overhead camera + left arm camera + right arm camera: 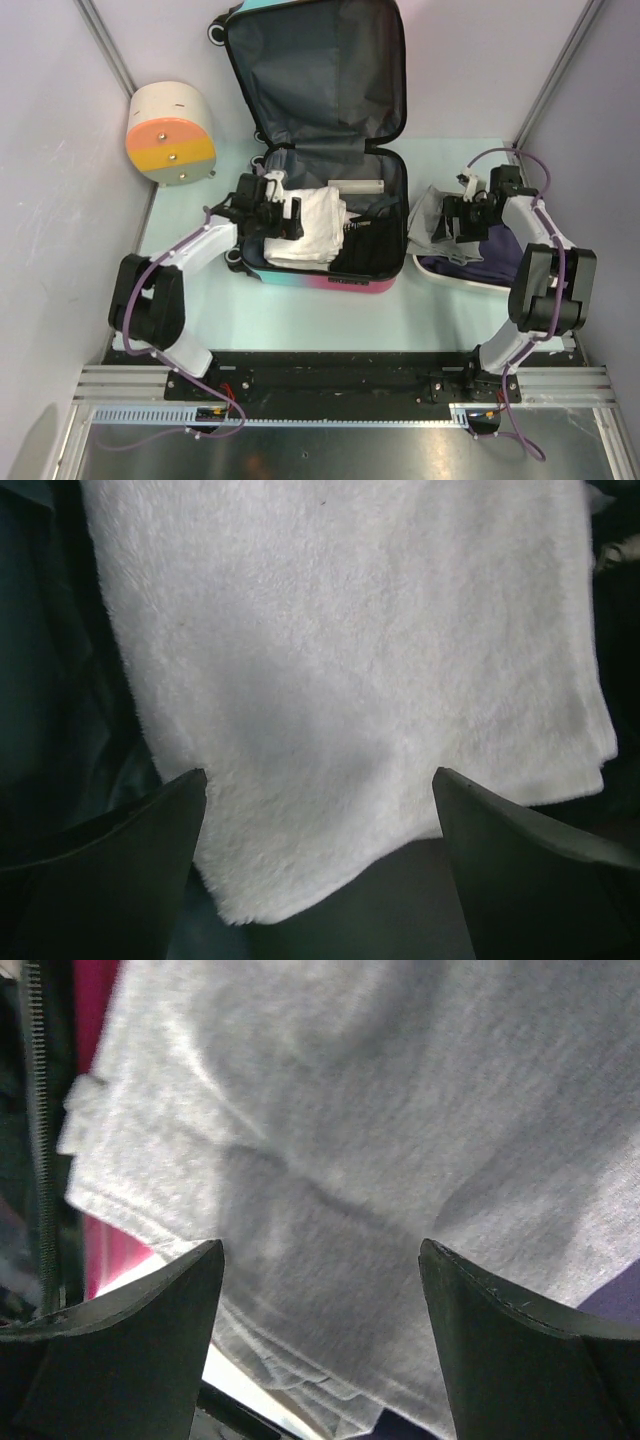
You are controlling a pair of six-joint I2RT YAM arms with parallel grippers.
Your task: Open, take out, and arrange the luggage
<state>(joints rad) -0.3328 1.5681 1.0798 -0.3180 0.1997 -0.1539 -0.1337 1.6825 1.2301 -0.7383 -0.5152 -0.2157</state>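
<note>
The luggage (330,284) lies open at the middle of the counter (300,312). Its lid stands against the back wall and is cut off by the top of the overhead view. A white fluffy towel (312,230) hides much of the base. The dark things beside it are hard to make out.

The left hand (287,216) hangs inside the luggage over the towel's left part, fingers apart, and nothing is clamped. Its wrist view shows only towel and blurred dark lining.

The right hand (452,220) is just right of the luggage, over a grey garment (426,226) in the white basin (470,282), fingers also apart. Its wrist view shows a strip of pink shell and black zip at the left edge.
</note>
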